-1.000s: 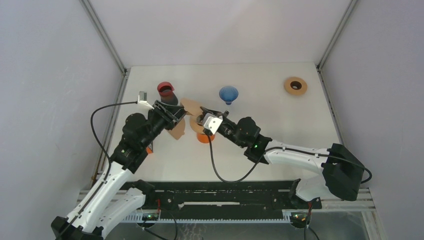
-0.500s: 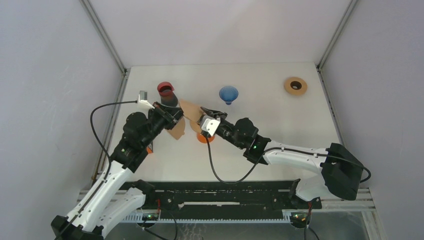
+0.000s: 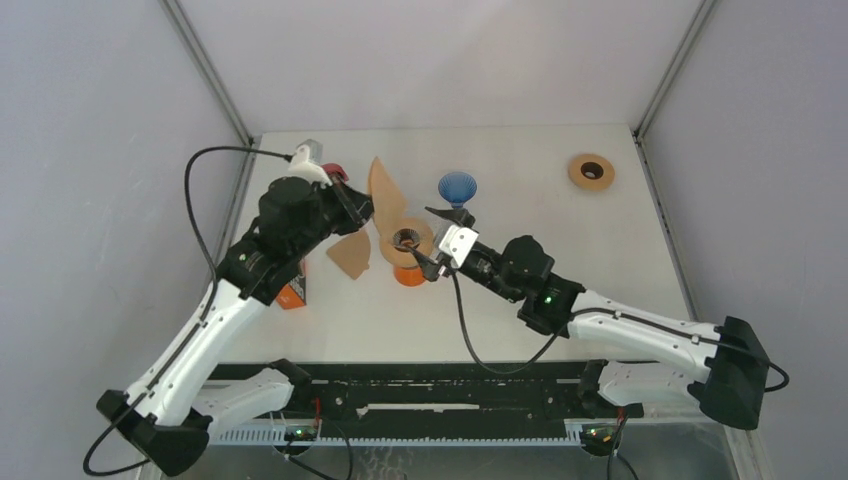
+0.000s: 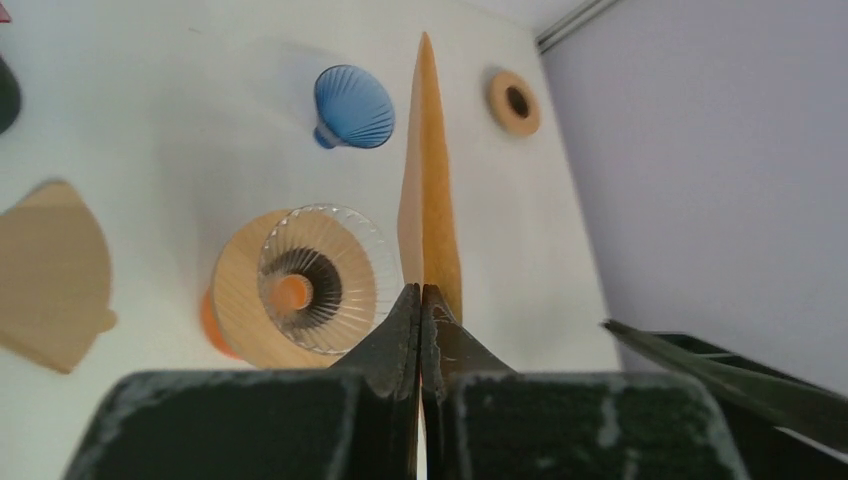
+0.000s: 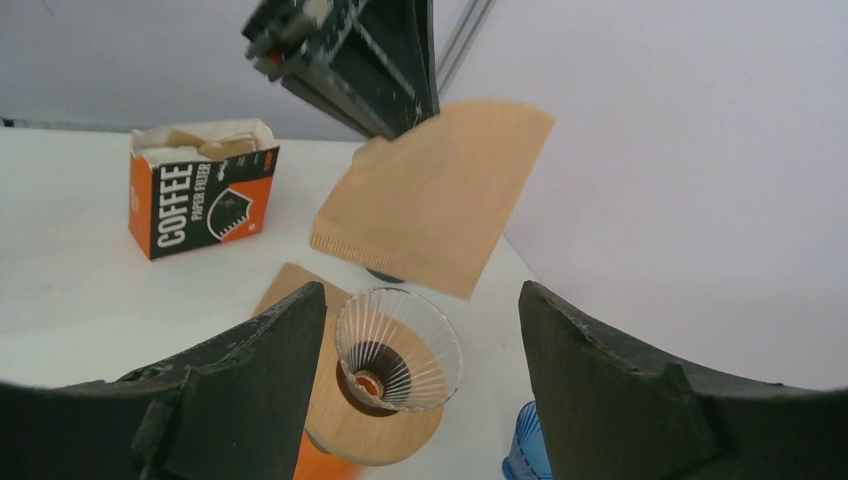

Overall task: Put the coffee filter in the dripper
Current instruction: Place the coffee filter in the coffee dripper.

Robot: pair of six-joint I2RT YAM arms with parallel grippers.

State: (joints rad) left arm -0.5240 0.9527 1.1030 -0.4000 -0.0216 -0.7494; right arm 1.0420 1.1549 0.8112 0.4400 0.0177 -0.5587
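Observation:
A brown paper coffee filter [image 3: 383,190] hangs in the air, pinched at its upper edge by my shut left gripper [image 3: 360,207]. The left wrist view shows the filter [image 4: 428,170] edge-on above the closed fingertips of that gripper [image 4: 421,295]. The clear ribbed glass dripper [image 3: 406,241] sits on a wooden disc over an orange cup, just right of and below the filter. My right gripper [image 3: 426,241] stands open at the dripper, which shows between its fingers [image 5: 398,350] without touching them. The held filter [image 5: 440,195] hangs behind it.
A second filter [image 3: 352,255] lies flat on the table left of the dripper. An orange coffee filter box [image 5: 200,195] stands at the left. A blue ribbed cone [image 3: 457,187], a dark cup with a red rim [image 3: 336,174] and a wooden ring [image 3: 591,171] stand further back.
The left gripper closed on the filter and lifted it up and toward the back. The right gripper opened, let the filter go and drew back to the right.

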